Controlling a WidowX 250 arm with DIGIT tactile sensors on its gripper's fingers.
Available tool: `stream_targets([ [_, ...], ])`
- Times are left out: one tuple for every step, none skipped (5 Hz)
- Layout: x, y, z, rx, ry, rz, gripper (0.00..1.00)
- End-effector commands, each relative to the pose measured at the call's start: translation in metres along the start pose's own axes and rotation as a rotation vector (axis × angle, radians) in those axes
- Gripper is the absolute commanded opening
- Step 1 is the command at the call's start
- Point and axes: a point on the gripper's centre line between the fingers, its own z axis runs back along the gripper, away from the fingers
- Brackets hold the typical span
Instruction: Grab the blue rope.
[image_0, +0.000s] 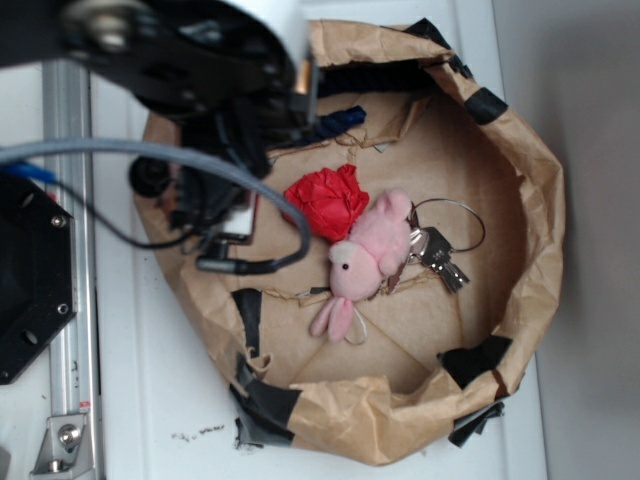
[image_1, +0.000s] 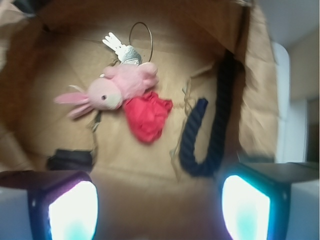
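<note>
Taken from the wrist view, near to far, w/ the blue rope (image_1: 210, 130) as landmark. Nearest the lens, the gripper (image_1: 159, 207) is seen as two glowing pads (image_1: 245, 210) at the bottom corners — held wide apart, nothing between them, nothing touched. The pincer is thus released and empty, hovering above the floor of the paper bag (image_1: 40, 100).

Just beyond the right pad the rope is found: a dark navy U, its bend nearest the gripper, one leg laid along the bag's right wall, the other ending free toward the bag's middle. In the exterior view only a short blue end (image_0: 335, 120) and the dark leg along the wall can be made out, the rest being hidden by the arm.

Left of the rope, near but apart, a red crumpled cloth (image_1: 147, 117) is seen; touching it, further left, a pink plush (image_1: 112, 90). Beyond the plush, a bunch of keys (image_1: 122, 50) on a ring.

Risks, as judged: the U-bend sits off to the right of the gap's centre, so a straight descent would likely land the right pad on the rope — not around it. The far leg lies close to the wall, so paper could be pinched along w/ it. Thick twisted cord may roll or slip out if only one strand is caught.
</note>
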Motion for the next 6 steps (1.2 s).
stream_targets([
  [0.01, -0.016, -0.057, 0.052, 0.033, -0.201, 1.0],
  [0.008, -0.007, -0.075, 0.045, 0.021, -0.282, 1.0],
  [0.007, 0.001, -0.088, 0.031, 0.055, -0.339, 1.0],
  [-0.002, 0.021, -0.089, 0.001, 0.009, -0.308, 1.0],
  [-0.013, 0.034, -0.089, -0.036, -0.005, -0.29, 1.0],
  [-0.022, 0.04, -0.092, -0.093, -0.007, -0.242, 1.0],
])
